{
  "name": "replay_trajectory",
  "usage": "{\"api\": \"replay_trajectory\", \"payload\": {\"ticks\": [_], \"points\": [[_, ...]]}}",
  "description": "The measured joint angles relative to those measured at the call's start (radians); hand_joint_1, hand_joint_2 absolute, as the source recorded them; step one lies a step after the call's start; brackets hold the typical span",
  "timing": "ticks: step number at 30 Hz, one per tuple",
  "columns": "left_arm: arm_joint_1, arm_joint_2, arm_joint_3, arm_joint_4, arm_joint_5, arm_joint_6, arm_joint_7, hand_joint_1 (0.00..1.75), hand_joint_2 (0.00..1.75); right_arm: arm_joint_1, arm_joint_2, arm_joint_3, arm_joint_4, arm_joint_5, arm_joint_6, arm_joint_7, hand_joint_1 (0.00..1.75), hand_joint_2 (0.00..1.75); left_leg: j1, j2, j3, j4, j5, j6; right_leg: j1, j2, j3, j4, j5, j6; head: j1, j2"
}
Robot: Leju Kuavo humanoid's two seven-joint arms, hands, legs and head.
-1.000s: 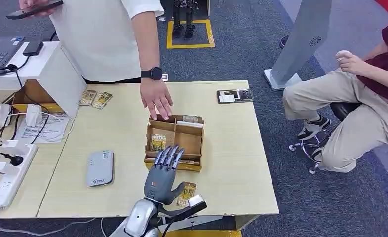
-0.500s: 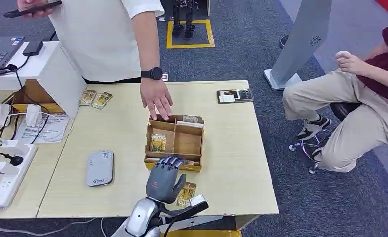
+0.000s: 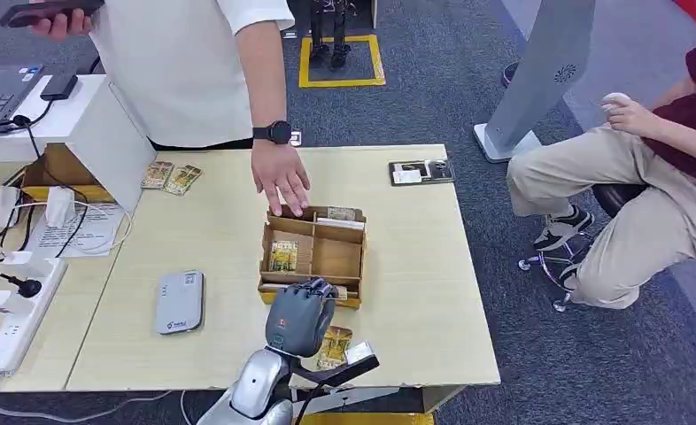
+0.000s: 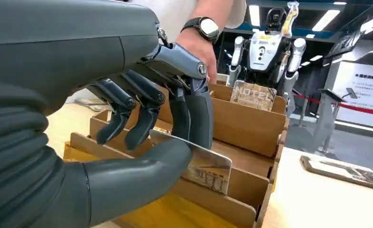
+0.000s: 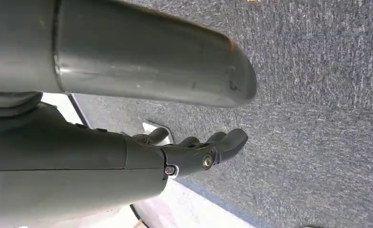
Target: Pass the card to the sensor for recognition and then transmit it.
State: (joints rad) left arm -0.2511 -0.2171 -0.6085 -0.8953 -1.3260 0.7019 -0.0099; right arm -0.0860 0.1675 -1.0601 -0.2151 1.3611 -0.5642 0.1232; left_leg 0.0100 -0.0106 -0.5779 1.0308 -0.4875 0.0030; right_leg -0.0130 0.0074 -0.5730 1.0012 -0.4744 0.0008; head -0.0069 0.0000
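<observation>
Silver forearm (image 3: 254, 396) ending in a dark grey left hand (image 3: 298, 317) with a small red-and-white mark on its back; ribbed grey cover, thick grey thumb (image 4: 142, 166), darker fingers (image 4: 192, 110) with silver screws.

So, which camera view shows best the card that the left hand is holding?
The left wrist view: the card sits close up, pinched by the left hand. In the head view that hand covers it. The right wrist view faces the floor.
</observation>
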Motion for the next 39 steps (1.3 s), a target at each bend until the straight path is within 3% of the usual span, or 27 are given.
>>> {"api": "replay_trajectory", "payload": {"ticks": [1,2,3,13,14,16,17,26,27,28,29,39], "points": [[0.0,0.0,0.0,0.0,0.0,0.0,0.0,0.4,1.75,0.0,0.0,0.0,0.0,0.0,0.0,0.0,0.0,0.0,0.0,0.0,0.0,0.0,0.0,0.0,0.0,0.0,0.0,0.0,0.0,0.0,0.0,0.0],[0.0,0.0,0.0,0.001,0.0,0.0,0.0,0.14,1.75,0.0,0.0,0.0,0.0,0.0,0.0,0.0,0.0,0.0,0.0,0.0,0.0,0.0,0.0,0.0,0.0,0.0,0.0,0.0,0.0,0.0,0.0,0.0],[0.0,0.0,-0.001,0.002,0.0,0.0,0.0,0.0,1.75,0.0,0.0,0.0,0.0,0.0,0.0,0.0,0.0,0.0,0.0,0.0,0.0,0.0,0.0,0.0,0.0,0.0,0.0,0.0,0.0,0.0,0.0,0.0],[0.028,0.0,-0.005,0.002,-0.022,0.0,-0.033,0.0,1.75,0.0,0.0,0.001,0.0,0.0,0.0,-0.001,0.0,0.0,0.0,0.0,0.0,0.0,0.0,0.0,0.0,0.0,0.0,0.0,0.0,0.0,0.0,0.0],[0.036,0.0,-0.005,-0.008,-0.032,0.0,-0.046,0.3,1.75,0.0,0.0,0.001,0.0,0.0,0.0,-0.001,0.0,0.0,0.0,0.0,0.0,0.0,0.0,0.0,0.0,0.0,0.0,0.0,0.0,0.0,0.0,0.0],[0.057,0.0,-0.001,-0.041,-0.049,0.0,-0.081,0.3,1.75,0.0,0.0,0.002,0.0,0.0,0.0,-0.001,0.0,0.0,0.0,0.0,0.0,0.0,0.0,0.0,0.0,0.0,0.0,0.0,0.0,0.0,0.0,0.0],[0.07,-0.001,0.01,-0.069,-0.057,0.0,-0.107,1.75,1.75,0.0,0.0,0.002,0.0,0.001,0.0,-0.001,0.0,0.0,0.0,0.0,0.0,0.0,0.0,0.0,0.0,0.0,0.0,0.0,0.0,0.0,0.0,0.0],[0.145,-0.033,0.152,-0.24,-0.074,0.0,-0.285,1.75,1.75,0.0,0.0,0.002,0.0,0.0,-0.001,0.0,0.0,0.0,0.0,0.0,0.0,0.0,0.0,0.0,0.0,0.0,0.0,0.0,0.0,0.0,0.0,0.0],[0.149,-0.035,0.165,-0.247,-0.075,0.0,-0.293,1.68,1.75,0.0,0.0,0.002,0.0,0.0,-0.001,0.0,0.0,0.0,0.0,0.0,0.0,0.0,0.0,0.0,0.0,0.0,0.0,0.0,0.0,0.0,0.0,0.0],[0.151,-0.035,0.174,-0.253,-0.078,0.0,-0.295,0.23,1.75,0.0,0.0,0.002,0.0,0.0,-0.001,0.0,0.0,0.0,0.0,0.0,0.0,0.0,0.0,0.0,0.0,0.0,0.0,0.0,0.0,0.0,0.0,0.0],[0.153,-0.036,0.183,-0.256,-0.078,0.0,-0.298,0.0,1.75,0.0,0.0,0.002,0.0,0.0,-0.001,0.0,0.0,0.0,0.0,0.0,0.0,0.0,0.0,0.0,0.0,0.0,0.0,0.0,0.0,0.0,0.0,0.0],[0.162,-0.041,0.216,-0.263,-0.055,0.0,-0.324,0.0,1.75,0.0,0.006,0.004,0.001,-0.003,-0.016,0.0,0.0,0.0,0.0,0.0,0.0,0.0,0.0,0.0,0.0,0.0,0.0,0.0,0.0,0.0,0.0,0.0]]}}
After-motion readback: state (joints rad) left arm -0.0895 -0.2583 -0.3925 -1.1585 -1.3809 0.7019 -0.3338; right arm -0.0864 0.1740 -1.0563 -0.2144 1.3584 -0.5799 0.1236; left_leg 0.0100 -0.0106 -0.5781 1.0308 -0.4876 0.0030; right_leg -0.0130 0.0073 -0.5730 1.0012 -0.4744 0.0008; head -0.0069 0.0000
